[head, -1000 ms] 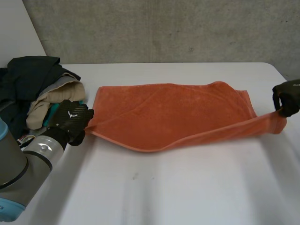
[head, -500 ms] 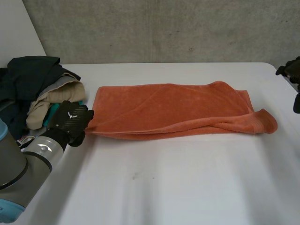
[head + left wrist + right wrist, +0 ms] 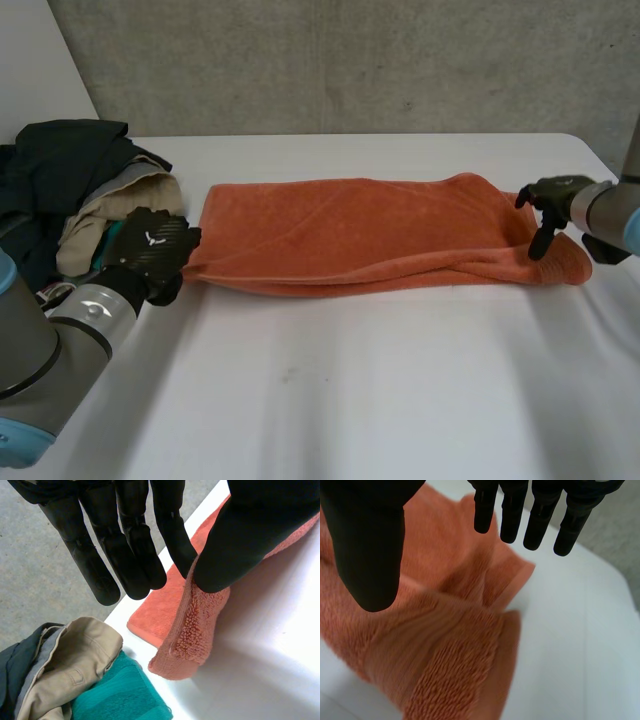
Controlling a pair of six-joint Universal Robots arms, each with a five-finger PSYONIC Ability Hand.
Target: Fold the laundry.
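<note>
Nearest me the table is bare, so there is room to work. My left hand pinches the near left corner of the orange towel, which lies folded lengthwise across the table's middle. My right hand hangs slack, holding nothing, just above the towel's rumpled right end, close to the table's right edge. The long fold looks done; next, I judge, I must grasp that end squarely and pull it out rightward. Farther back, the pile of clothes crowds my left hand.
</note>
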